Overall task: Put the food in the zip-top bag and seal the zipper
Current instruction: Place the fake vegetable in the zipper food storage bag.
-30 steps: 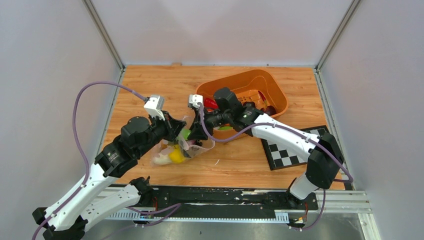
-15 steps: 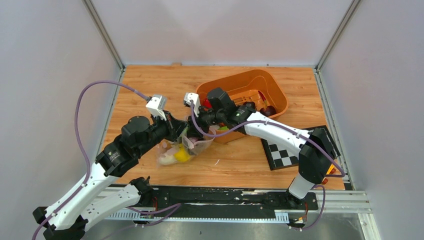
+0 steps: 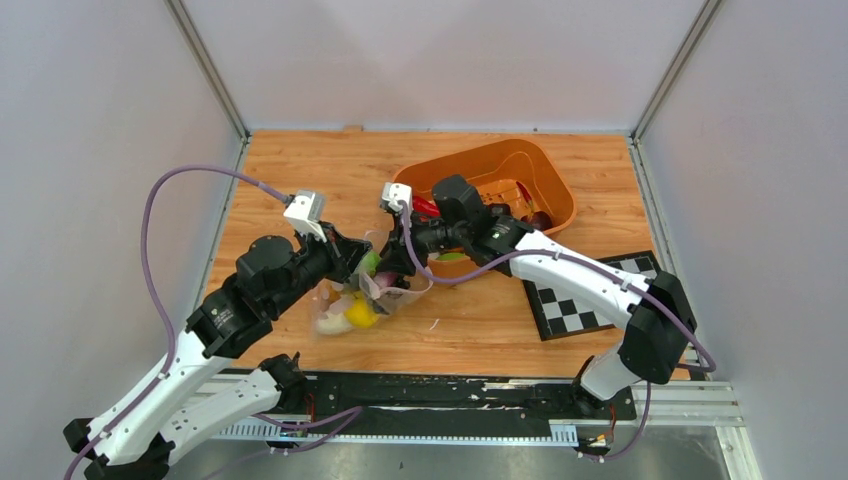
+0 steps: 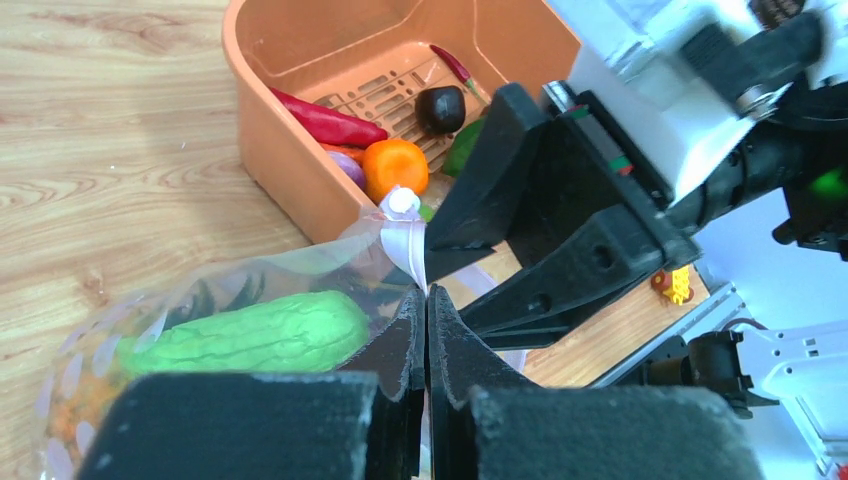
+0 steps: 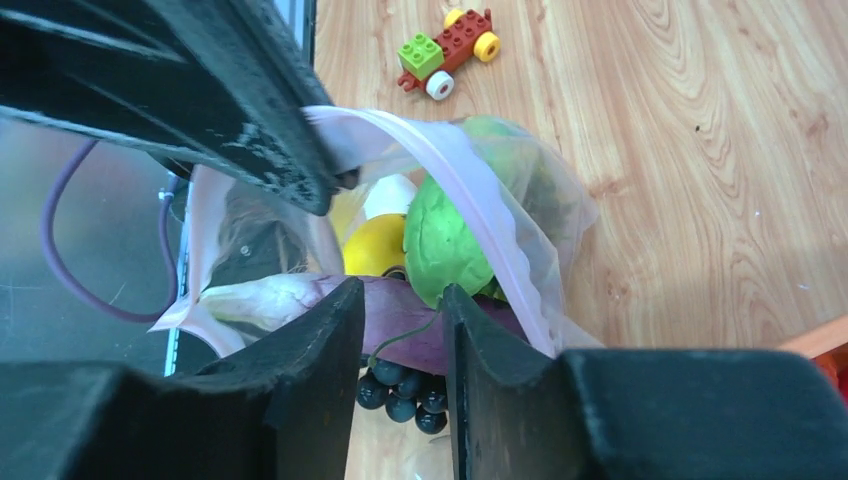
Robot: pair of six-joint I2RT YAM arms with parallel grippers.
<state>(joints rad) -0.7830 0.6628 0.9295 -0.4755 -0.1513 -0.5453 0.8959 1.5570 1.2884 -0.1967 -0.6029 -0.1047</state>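
The zip-top bag (image 3: 350, 305) hangs crumpled between the two arms, and my left gripper (image 4: 427, 300) is shut on its mouth edge. Through the plastic I see a green bumpy piece (image 4: 245, 335). The pinkish zipper (image 5: 470, 190) curves round the open mouth. A yellow lemon (image 5: 372, 245) and a green piece (image 5: 445, 240) lie inside. A purple eggplant (image 5: 400, 325) lies across the mouth. My right gripper (image 5: 400, 300) is at the mouth with the dark grapes (image 5: 405, 395) between its fingers, apparently gripped. In the top view both grippers meet there, the right gripper (image 3: 395, 262) beside the left gripper (image 3: 365, 265).
The orange tub (image 3: 540, 165) stands behind the right arm, holding an orange (image 4: 395, 165), a red chilli (image 4: 325, 120) and a dark piece (image 4: 440, 105). A toy block car (image 5: 447, 45) lies on the wood. A checkerboard (image 3: 580, 295) lies at the right. Walls close three sides.
The right gripper went left at the bag mouth, then came back slightly right. The bag shifted a little with the left gripper, which stayed shut on it.
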